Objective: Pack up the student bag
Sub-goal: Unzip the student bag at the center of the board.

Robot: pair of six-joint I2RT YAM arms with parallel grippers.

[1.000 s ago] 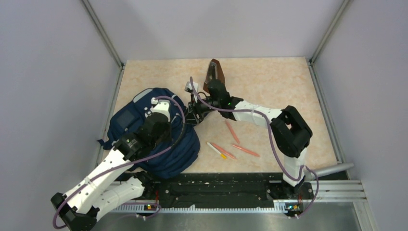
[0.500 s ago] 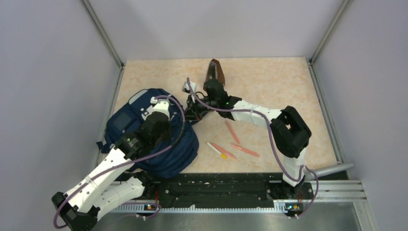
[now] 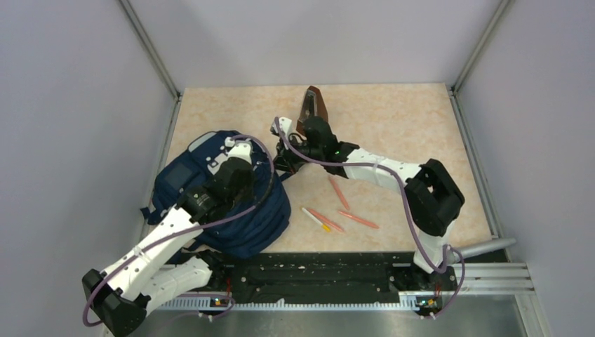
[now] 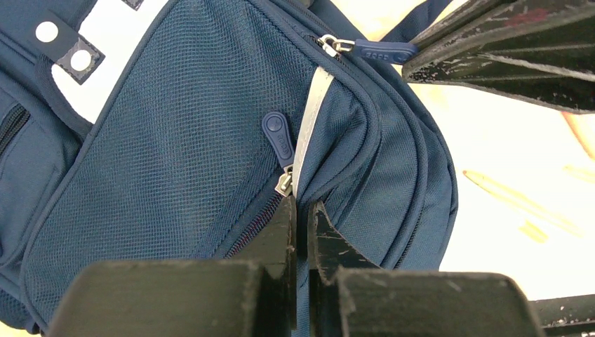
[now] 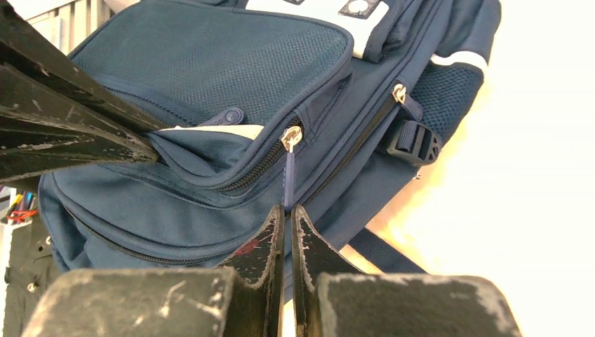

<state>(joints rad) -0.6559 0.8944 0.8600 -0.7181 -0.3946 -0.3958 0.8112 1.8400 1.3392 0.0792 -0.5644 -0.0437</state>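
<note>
The student bag [image 3: 242, 221], navy blue with a pale grey stripe, lies on its back at the left of the table. My left gripper [image 4: 302, 210] is shut on a fold of its front pocket, pinching the fabric by the grey stripe [image 4: 312, 112]. Just right of it, my right gripper [image 5: 288, 214] is shut on the blue zip pull [image 5: 288, 175] of the compartment behind that pocket, with the metal slider [image 5: 291, 135] just beyond the fingertips. In the top view both grippers meet at the bag's upper right corner. The compartment's zip looks shut.
Three orange pencils [image 3: 338, 191] and a white-and-yellow pen [image 3: 317, 220] lie on the table right of the bag. A brown metronome [image 3: 313, 105] stands behind the right arm. A grey object [image 3: 484, 247] rests at the near right edge.
My right gripper has closed on the zip pull. The left arm and the bag's top have shifted slightly right and away.
</note>
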